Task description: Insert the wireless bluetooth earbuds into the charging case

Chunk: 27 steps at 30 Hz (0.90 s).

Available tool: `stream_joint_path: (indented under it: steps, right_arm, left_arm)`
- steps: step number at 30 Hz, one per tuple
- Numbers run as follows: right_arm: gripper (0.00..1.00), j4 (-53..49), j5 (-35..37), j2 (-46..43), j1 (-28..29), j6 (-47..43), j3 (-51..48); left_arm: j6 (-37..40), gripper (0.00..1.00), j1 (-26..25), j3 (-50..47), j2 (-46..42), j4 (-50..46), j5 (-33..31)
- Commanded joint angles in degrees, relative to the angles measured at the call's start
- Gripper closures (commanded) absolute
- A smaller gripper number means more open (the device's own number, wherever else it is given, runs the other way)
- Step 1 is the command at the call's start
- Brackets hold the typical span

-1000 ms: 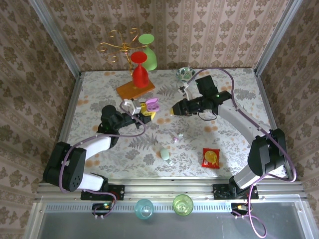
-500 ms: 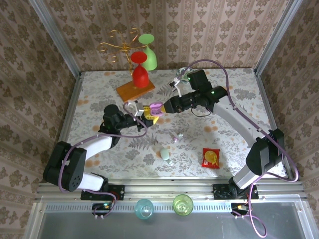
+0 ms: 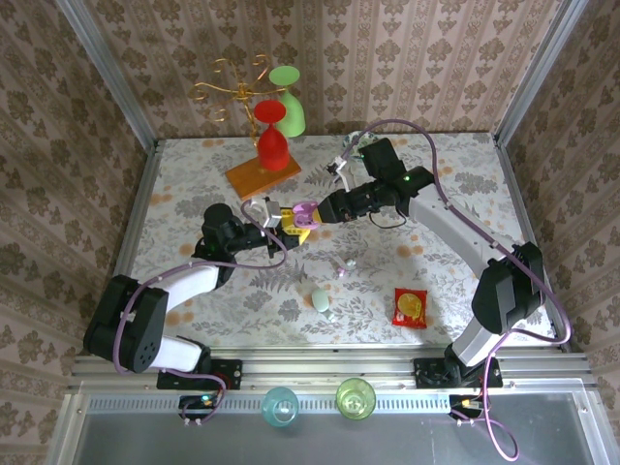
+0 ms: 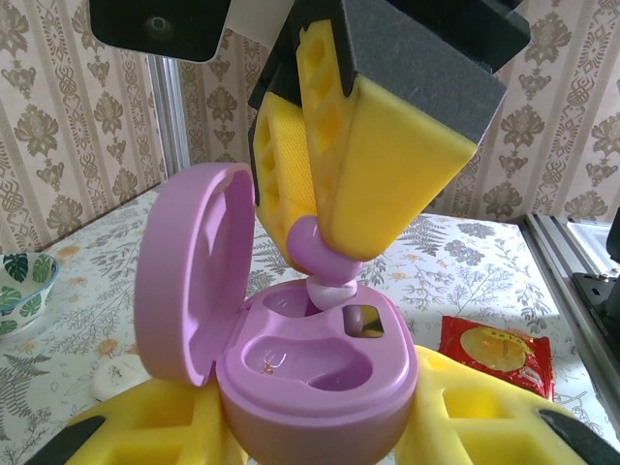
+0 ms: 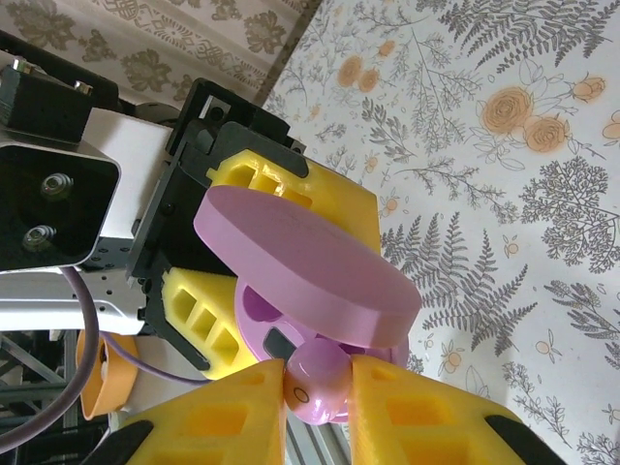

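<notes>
My left gripper [image 4: 310,426] is shut on the lilac charging case [image 4: 320,373], which sits lid-open between its yellow fingers [image 4: 475,426]. The raised lid [image 4: 189,271] stands at the back. My right gripper [image 5: 320,387] is shut on a lilac earbud [image 5: 317,380], and its white tip [image 4: 334,289] touches the rear socket of the case. In the top view both grippers meet at the case [image 3: 304,211] mid-table. Another small earbud [image 3: 343,267] and a pale mint case [image 3: 321,301] lie on the table nearer the arms.
A red snack packet [image 3: 410,307] lies front right. At the back stand an orange board [image 3: 263,171] with a red glass [image 3: 271,133], a green glass [image 3: 290,97] and a patterned bowl [image 3: 359,143]. Two cups [image 3: 317,400] sit below the table edge.
My right gripper has moved slightly left to the open case held by my left gripper, bringing the lilac earbud to its socket. The left gripper barely shifted.
</notes>
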Motion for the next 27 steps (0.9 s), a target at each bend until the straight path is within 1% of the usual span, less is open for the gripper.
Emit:
stream_joint_path:
  steps: [1, 6, 9, 18, 23, 25, 27]
  right_arm:
    - [0.79, -2.8, 2.2, 0.8, 0.3, -1.5, 1.6]
    - [0.78, -4.7, 3.5, 1.5, 0.5, -2.0, 2.5]
    - [0.73, -5.4, 4.0, 1.9, 0.8, -1.9, 3.3]
    - [0.65, -6.4, 5.3, 2.9, 1.1, -1.4, 5.2]
    - [0.5, -4.5, 5.3, 0.0, 0.8, -2.2, 3.6]
    - [0.43, -1.4, 5.0, -2.8, 0.4, -2.6, 0.8]
    - [0.39, 2.4, 4.8, -6.0, 0.0, -2.9, -2.8]
  left_arm:
    - [0.8, 0.74, -0.3, 1.1, -1.9, 1.6, 0.5]
    - [0.6, 0.74, -0.3, 1.1, -2.0, 2.0, 0.5]
    - [0.6, 0.74, -0.4, 1.3, -1.8, 2.1, 0.6]
    - [0.5, 0.74, -0.8, 1.5, -1.1, 2.5, 0.9]
    - [1.4, 0.74, -0.6, 0.7, -1.0, 3.0, -0.1]
    - [1.6, 0.74, -0.1, 0.1, -0.7, 3.9, -0.6]
    - [1.1, 0.74, 0.6, -0.4, -0.5, 5.2, -0.5]
